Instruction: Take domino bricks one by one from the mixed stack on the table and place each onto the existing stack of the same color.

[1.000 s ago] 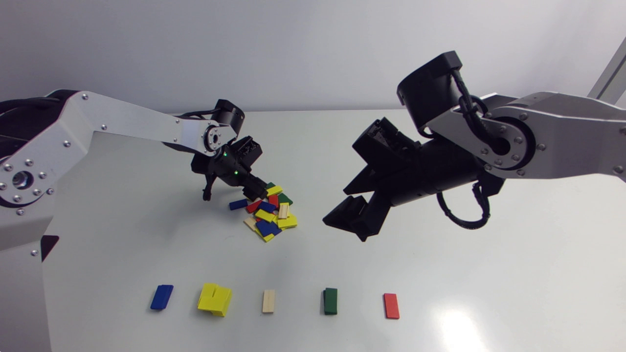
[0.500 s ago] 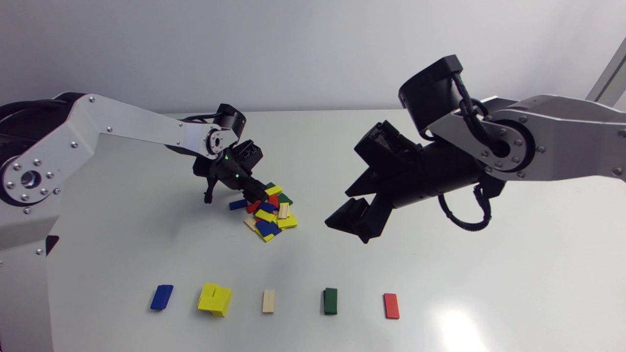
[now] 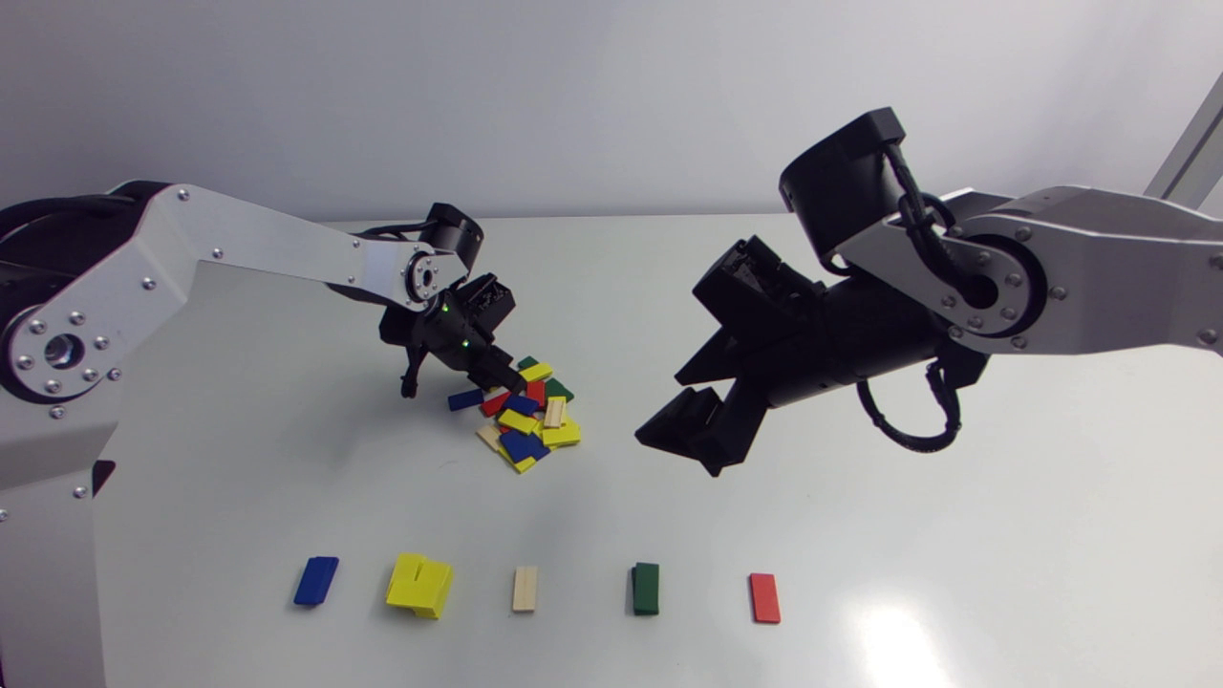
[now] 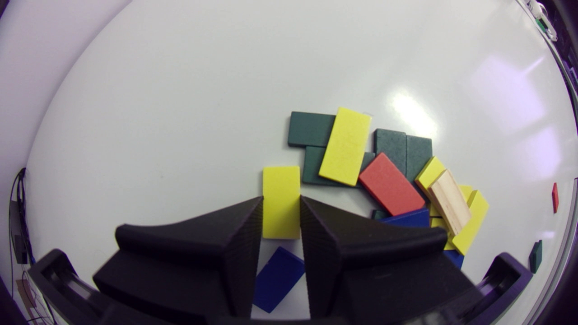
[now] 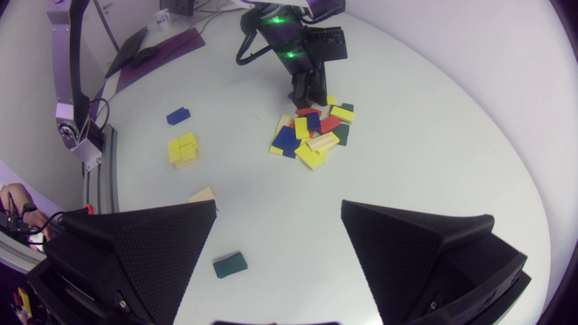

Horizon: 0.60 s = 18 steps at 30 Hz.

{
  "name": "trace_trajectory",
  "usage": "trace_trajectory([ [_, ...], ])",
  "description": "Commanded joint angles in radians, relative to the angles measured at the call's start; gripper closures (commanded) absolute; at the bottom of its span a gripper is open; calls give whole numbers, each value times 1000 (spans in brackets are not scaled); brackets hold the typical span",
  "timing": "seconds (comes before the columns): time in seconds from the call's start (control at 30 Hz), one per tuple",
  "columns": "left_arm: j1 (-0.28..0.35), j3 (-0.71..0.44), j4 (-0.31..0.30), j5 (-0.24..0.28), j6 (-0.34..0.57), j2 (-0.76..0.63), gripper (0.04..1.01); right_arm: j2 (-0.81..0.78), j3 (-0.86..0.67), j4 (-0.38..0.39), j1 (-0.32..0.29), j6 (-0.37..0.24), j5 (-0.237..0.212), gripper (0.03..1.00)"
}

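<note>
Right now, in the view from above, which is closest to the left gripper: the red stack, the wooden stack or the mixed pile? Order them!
1. Mixed pile: right at the left gripper, which clasps a yellow brick.
2. Wooden stack: middle of the front row.
3. Red stack: right end of that row.

The white table (image 3: 955, 535) carries a loose mixed pile of domino bricks (image 3: 525, 420) near its middle. Towards its front edge, well apart in a row, lie a blue stack (image 3: 316, 580), yellow stack (image 3: 419, 585), pale wooden stack (image 3: 525, 589), green stack (image 3: 646, 588) and red stack (image 3: 764, 598), the last possibly one brick.
</note>
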Motion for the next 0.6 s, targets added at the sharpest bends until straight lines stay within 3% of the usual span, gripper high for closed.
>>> trace_trajectory([
  [0.0,-1,26,-22,-12,-14,23,1000,-18,-25,-3,-5,-25,-5,66],
  [0.23,18,11,-69,-10,40,-110,1000,-21,-23,-8,-5,-25,-5,66],
  [0.4,18,-96,-66,7,116,-253,1000,-19,-27,-3,-5,-25,-5,66],
  [0.57,18,-236,-58,70,205,-379,1000,-19,-33,0,-5,-28,-9,66],
])
